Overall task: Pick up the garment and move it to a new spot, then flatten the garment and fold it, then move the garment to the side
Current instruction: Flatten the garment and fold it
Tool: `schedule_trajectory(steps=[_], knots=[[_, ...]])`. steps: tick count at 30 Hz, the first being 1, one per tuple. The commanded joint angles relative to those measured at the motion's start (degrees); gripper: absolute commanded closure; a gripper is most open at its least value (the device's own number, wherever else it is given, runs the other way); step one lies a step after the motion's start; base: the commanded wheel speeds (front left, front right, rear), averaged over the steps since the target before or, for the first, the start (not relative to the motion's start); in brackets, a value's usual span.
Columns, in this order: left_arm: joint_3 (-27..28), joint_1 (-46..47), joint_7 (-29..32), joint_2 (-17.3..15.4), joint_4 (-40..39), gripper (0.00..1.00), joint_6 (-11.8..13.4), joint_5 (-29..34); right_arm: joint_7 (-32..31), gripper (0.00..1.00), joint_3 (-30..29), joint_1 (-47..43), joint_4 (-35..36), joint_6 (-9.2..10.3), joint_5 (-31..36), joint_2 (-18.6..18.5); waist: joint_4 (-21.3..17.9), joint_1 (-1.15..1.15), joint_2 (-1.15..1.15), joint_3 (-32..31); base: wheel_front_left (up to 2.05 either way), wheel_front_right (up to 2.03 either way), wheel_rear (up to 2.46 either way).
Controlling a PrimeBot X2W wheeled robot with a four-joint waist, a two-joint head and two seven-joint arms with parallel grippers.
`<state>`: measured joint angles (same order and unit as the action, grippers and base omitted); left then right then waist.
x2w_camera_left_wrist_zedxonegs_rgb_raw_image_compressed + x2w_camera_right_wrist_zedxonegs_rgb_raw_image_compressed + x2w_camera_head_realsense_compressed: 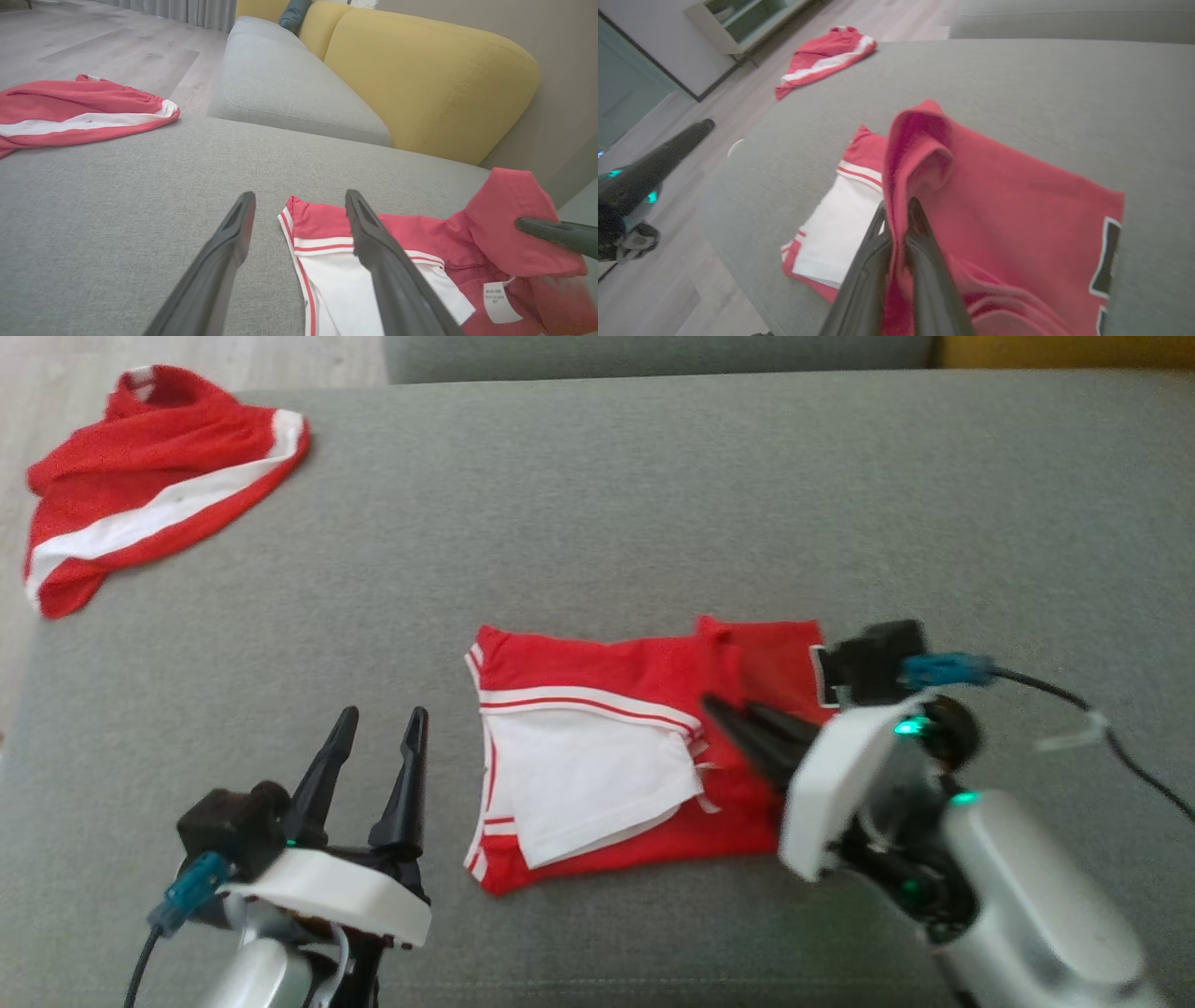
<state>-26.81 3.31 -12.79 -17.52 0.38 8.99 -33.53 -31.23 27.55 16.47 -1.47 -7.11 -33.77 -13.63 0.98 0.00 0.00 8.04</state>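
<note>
- Garment [607,672]: red jersey, partly folded, lying on the near middle of the grey cushion [653,504]. You will find it between your two grippers, nearer the right one.
- White panel [588,775]: it faces up on the garment's left half. Red and white stripe trim runs along its top and left edges.
- Label [500,301]: small and white, seen in the left wrist view by the panel's right edge. Its print is too small to read.
- Block number [1106,261]: black with a white outline, on the garment's right edge. Part of it is cut off, so you cannot read the figure.
- Right gripper [733,709]: your fingers are pinched together on a raised fold of red cloth near the garment's middle. In the right wrist view [899,207] the fold stands up above the fingertips and the rest lies flat on the cushion.
- Left gripper [385,714]: jaws wide apart and holding nothing. It hangs over bare cushion just beside the garment's left edge, fingers pointing away from you.
- Second red piece [140,476]: crumpled red cloth with a white band, at the cushion's far left corner, well apart from the garment.
- Yellow backrest [420,79]: behind a further grey seat, seen in the left wrist view.
- Wooden floor [93,42]: pale planks beyond the cushion's left side.
</note>
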Motion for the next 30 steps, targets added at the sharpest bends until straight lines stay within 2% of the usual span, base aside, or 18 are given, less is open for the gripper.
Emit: schedule_trajectory(steps=[1, 8, 13, 20, 27, 28, 29, 30], knots=[[2.24, 2.55, -0.65, -0.75, -1.39, 0.0, -0.24, -0.38, 0.74, 1.0, 1.24, 2.57, 1.64, -0.37, -0.44, 0.87, 0.75, 0.0, 0.0, -0.33, 0.0, 0.0, 0.0], [1.09, 2.52, -0.46, -0.11, -1.32, 0.0, -0.33, -0.31, 4.47, 1.0, 6.95, 6.21, -5.05, -0.37, -2.59, 6.72, 4.07, 0.0, 0.0, -1.0, 0.0, 0.0, 0.0], [0.46, 2.67, -0.3, 0.21, -1.11, 0.0, -0.45, -0.35, 7.76, 1.0, 9.1, 8.82, -11.51, -0.37, -4.34, 9.49, 6.52, 0.0, 0.0, -0.95, 0.0, 0.0, 0.0], [-0.4, 2.78, -0.17, 0.67, -0.54, 0.0, -0.59, -0.41, 12.03, 1.0, 10.98, 12.55, -21.64, -0.37, -7.75, 10.68, 9.12, 0.0, 0.0, -0.88, 0.0, 0.0, 0.0], [-1.35, 3.26, -0.17, 1.12, 1.05, 0.0, -1.25, -0.62, 19.23, 1.0, 15.79, 16.93, -30.28, -0.37, -16.03, 10.74, 10.66, 0.0, 0.0, -1.31, 0.0, 0.0, 0.0], [-1.51, 3.3, -0.15, 1.19, 1.24, 0.0, -1.33, -0.64, 20.17, 0.82, 16.53, 17.55, -31.38, -0.37, -16.97, 10.74, 10.77, 0.0, 0.0, -1.39, 0.0, 0.0, 0.0], [-1.66, 3.33, -0.12, 1.26, 1.42, 0.0, -1.38, -0.65, 21.1, 0.58, 17.3, 18.15, -32.48, -0.37, -17.82, 10.74, 10.86, 0.0, 0.0, -1.48, 0.0, 0.0, 0.0], [-1.82, 3.32, -0.09, 1.34, 1.56, 0.0, -1.4, -0.65, 22.12, 0.24, 17.91, 18.66, -33.47, -0.37, -18.79, 10.74, 10.9, 0.0, 0.0, -1.57, 0.0, 0.0, 0.0]])
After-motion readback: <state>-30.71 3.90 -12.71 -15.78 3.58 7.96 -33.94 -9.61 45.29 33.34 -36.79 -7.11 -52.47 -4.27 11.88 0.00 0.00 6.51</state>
